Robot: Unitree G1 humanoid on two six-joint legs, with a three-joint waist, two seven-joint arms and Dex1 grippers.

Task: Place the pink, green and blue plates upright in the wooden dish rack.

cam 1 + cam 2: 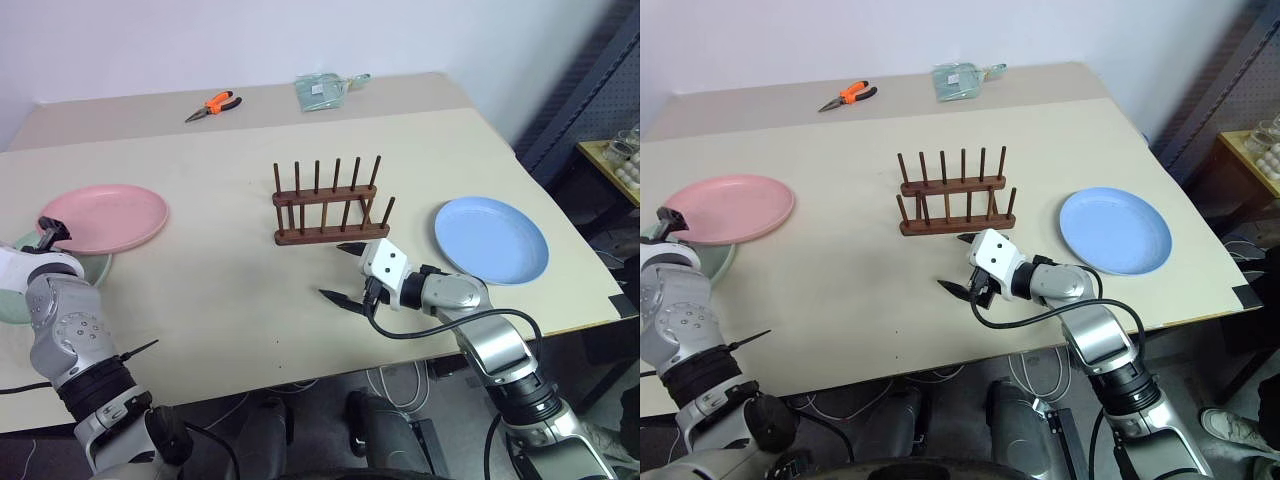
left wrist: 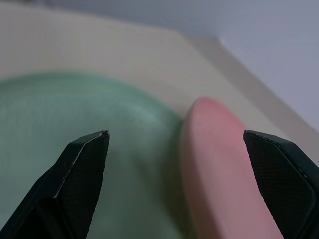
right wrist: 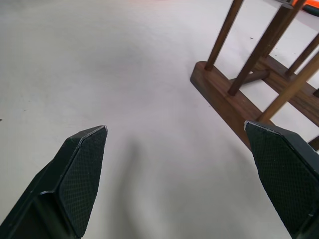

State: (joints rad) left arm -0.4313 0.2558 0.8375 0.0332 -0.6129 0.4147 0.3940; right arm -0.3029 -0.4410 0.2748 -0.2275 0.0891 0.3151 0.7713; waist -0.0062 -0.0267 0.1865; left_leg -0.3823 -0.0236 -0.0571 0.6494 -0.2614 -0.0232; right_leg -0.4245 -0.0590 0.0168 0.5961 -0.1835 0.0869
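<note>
On a beige counter (image 1: 230, 300), the empty wooden dish rack (image 1: 332, 206) stands between the blue plate (image 1: 491, 239) and the pink plate (image 1: 104, 217), which apparently overlaps the green plate (image 2: 75, 149); the left gripper (image 2: 174, 149) and right gripper (image 1: 345, 272) are spread wide, holding nothing.

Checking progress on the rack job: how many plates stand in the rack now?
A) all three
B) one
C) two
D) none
D: the rack holds only bare dowels; the pink plate and blue plate lie flat on the table, and the green plate lies partly under the pink one.
</note>
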